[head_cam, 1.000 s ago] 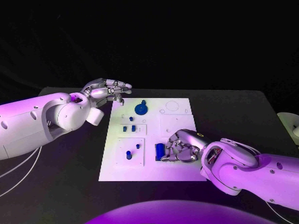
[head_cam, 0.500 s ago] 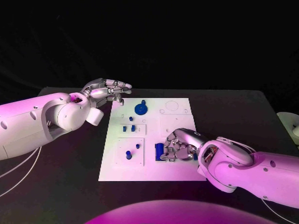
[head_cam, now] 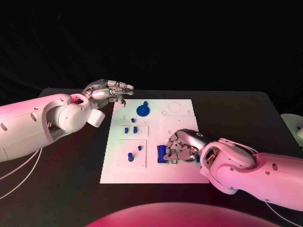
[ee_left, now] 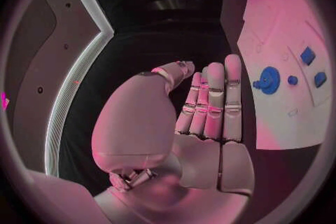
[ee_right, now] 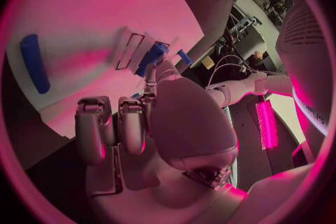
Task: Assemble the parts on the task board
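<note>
Your right hand (head_cam: 181,148), fingers curled over a blue part (head_cam: 162,153) on the task board (head_cam: 172,177), seems mid-pickup; next, secure the grip, while your left hand (head_cam: 109,91) hovers empty, fingers together.

Left hand (head_cam: 111,91): raised, fingers side by side and loosely bent, holding nothing.
Right hand (head_cam: 182,147): palm down, fingers curled; grasp unclear.

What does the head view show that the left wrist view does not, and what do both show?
Head view alone: the whole board. Left wrist view alone: the left hand from behind, its fingers straight and side by side, holding nothing. Both: the board with the round blue part, and the right hand over it.
</note>
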Robot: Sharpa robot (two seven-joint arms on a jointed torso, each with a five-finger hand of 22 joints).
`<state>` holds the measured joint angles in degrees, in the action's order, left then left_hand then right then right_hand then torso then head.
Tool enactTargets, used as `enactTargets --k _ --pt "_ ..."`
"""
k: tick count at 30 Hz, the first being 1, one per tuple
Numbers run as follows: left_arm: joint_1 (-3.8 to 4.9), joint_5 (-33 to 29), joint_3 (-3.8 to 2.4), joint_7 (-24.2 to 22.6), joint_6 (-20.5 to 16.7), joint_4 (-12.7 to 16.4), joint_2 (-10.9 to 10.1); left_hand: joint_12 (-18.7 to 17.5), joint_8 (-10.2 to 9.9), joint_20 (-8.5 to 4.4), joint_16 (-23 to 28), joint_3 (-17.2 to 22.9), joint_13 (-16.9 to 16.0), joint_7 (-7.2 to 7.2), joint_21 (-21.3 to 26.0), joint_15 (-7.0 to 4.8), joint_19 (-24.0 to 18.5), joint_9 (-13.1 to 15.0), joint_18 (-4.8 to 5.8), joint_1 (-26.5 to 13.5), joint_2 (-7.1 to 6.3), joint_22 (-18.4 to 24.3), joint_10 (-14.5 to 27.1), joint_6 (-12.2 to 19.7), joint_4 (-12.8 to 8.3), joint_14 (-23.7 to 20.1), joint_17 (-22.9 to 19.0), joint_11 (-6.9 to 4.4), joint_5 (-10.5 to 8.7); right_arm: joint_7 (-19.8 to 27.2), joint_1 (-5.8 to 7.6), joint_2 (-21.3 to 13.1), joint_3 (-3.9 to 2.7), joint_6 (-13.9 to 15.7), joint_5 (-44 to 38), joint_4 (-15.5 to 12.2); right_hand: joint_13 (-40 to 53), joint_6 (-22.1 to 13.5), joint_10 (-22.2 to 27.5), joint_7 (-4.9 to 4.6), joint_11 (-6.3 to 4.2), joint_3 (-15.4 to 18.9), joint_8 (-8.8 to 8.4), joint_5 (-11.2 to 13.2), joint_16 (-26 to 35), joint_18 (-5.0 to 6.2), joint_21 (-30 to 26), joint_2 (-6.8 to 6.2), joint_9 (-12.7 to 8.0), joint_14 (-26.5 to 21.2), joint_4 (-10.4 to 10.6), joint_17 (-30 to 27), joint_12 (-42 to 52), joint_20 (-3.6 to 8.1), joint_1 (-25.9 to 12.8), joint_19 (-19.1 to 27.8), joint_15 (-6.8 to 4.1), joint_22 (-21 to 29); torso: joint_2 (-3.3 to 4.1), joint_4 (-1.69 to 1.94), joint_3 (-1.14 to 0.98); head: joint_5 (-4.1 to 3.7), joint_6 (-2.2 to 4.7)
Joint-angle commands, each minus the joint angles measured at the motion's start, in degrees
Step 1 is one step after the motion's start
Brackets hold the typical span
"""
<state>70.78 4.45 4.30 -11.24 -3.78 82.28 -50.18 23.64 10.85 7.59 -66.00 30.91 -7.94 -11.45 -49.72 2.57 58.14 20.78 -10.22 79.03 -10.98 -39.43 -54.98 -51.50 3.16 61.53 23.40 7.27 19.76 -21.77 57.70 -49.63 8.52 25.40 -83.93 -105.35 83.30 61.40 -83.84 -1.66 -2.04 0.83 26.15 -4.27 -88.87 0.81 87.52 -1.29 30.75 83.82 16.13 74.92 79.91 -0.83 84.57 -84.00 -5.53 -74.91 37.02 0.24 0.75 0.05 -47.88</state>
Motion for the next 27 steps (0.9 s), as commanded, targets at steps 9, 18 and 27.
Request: enactTargets --k 9,18,27 --pt "0.04 -0.32 -0.02 -0.21 0.89 0.2 -0.07 0.37 0.37 0.19 -0.28 0.11 -0.08 0.14 0.32 0.12 -0.03 -0.07 -0.38 -0.12 0.34 0.1 0.44 0.35 0.3 -0.45 -0.05 0.09 0.24 2.88 1.09 -4.8 -0.32 5.94 7.25 -2.1 -1.39 -4.45 -0.97 -2.02 1.25 -0.29 -2.84 -1.38 0.3 0.18 -2.36 -0.3 -1.5 5.42 0.6 11.25 -3.37 -0.45 -3.6 -4.49 0.96 -13.75 -0.02 -0.09 -0.03 -0.36 0.53" --pt "0.03 -0.33 0.13 -0.74 0.4 0.56 -0.83 0.44 0.4 0.2 -0.3 0.11 -0.08 0.14 0.36 0.12 -0.01 -0.07 -0.38 -0.13 0.33 0.13 0.47 0.36 0.33 -0.46 -0.08 0.09 0.24 1.86 3.96 -12.7 -0.36 0.01 10.3 -3.14 -1.69 -5.09 -0.6 -3.32 2.53 0.37 -5.16 -3.22 0.39 0.23 -2.65 -0.6 -2.58 5.38 0.63 11.05 -3.98 -1.75 -7.54 -4.4 2.24 -13.68 -0.2 -0.39 0.0 -1.41 1.04" --pt "-0.07 -0.33 0.34 -0.99 0.39 0.39 -1.02 0.46 0.42 0.2 -0.3 0.12 -0.09 0.15 0.36 0.12 -0.01 -0.07 -0.38 -0.12 0.34 0.14 0.46 0.35 0.33 -0.46 -0.09 0.08 0.24 -1.78 3.02 -16.62 0.0 -2.8 4.42 -3.73 -1.39 -3.95 -0.88 -3.03 2.31 1.02 -5.19 -3.76 0.27 0.08 -1.83 -0.8 -2.57 5.44 0.57 11.37 -3.47 -1.85 -8.78 -4.66 2.1 -13.9 -0.41 -0.66 -0.11 -2.22 0.95"
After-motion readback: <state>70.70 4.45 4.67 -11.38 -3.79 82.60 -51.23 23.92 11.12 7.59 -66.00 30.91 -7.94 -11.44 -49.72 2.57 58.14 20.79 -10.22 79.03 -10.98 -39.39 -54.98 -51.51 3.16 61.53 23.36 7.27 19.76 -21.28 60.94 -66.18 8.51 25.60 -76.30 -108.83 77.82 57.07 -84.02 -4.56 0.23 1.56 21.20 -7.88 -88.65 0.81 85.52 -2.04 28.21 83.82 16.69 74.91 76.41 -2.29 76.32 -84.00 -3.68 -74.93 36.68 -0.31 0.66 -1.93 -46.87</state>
